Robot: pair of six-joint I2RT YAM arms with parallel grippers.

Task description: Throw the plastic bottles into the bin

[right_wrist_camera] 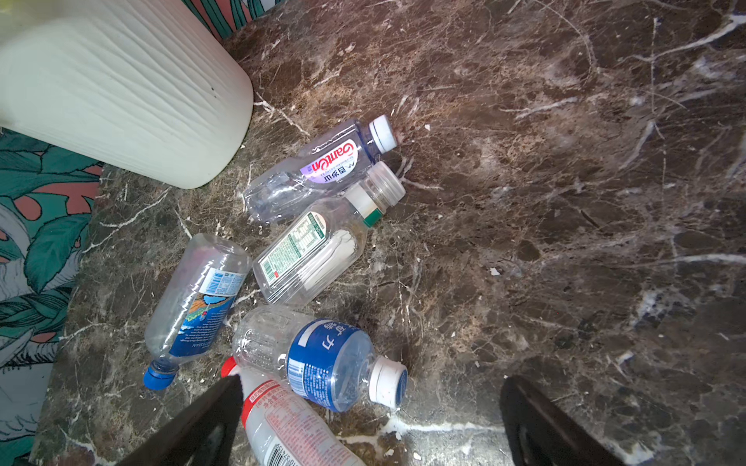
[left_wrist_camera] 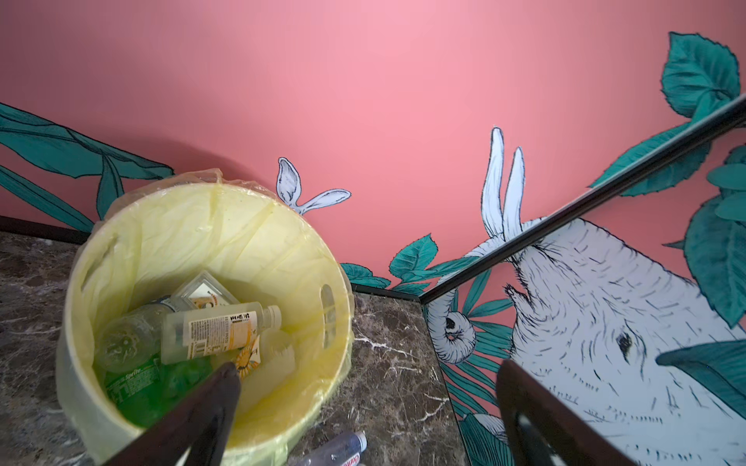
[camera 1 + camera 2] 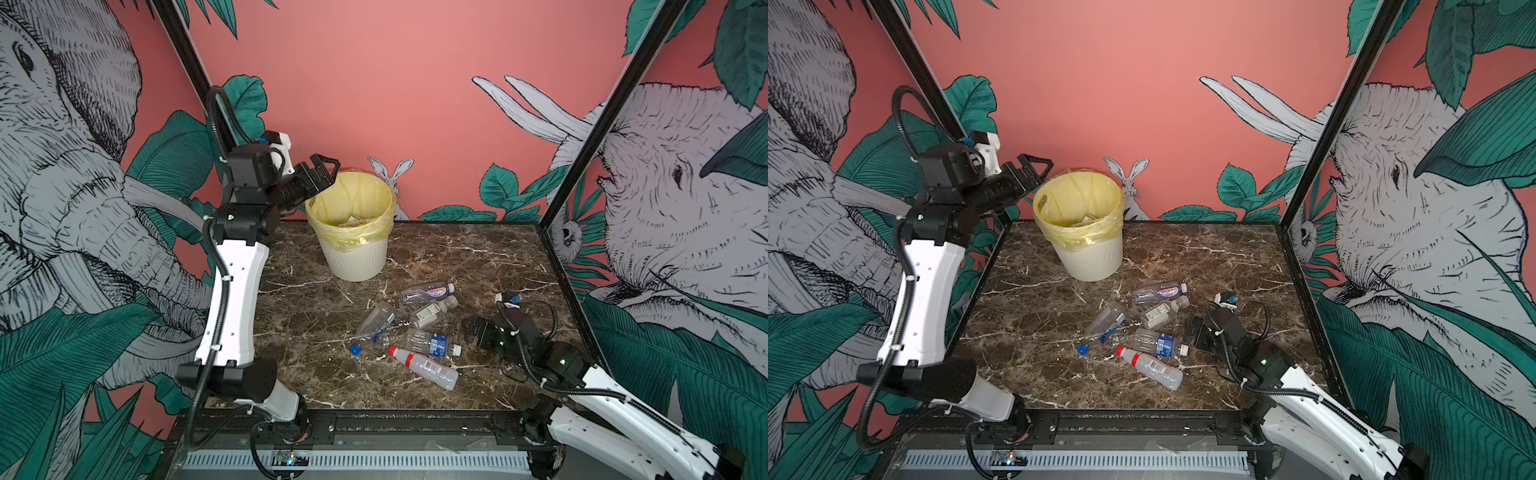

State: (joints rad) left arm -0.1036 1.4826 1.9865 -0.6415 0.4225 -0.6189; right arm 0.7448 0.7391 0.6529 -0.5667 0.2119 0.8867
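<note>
Left wrist view: my left gripper (image 2: 367,369) stands with its two dark fingers spread wide and nothing between them, raised over the rim of the bin (image 2: 282,226). One finger lies across the bin's mouth, the other out past its side. Down inside the yellow bag (image 2: 169,226) lie an orange-labelled bottle (image 2: 222,331) with a white cap, a green bottle (image 2: 137,379) under it, and other clear plastic I cannot sort out. In both top views the bin stands upright at the back of the marble table (image 3: 478,257), left of the middle. My right gripper (image 1: 371,383) is likewise wide open and empty, low over the table and just beside five bottles lying on their sides. Nearest its fingers are the red-capped bottle (image 1: 290,427) and the blue-labelled bottle (image 1: 323,363), which touch. Beyond them lie the blue-capped bottle (image 1: 193,298), the green-labelled bottle (image 1: 311,254) and, nearest the bin, the purple-labelled bottle (image 1: 323,169). That last pair rest side by side, caps the same way.
</note>
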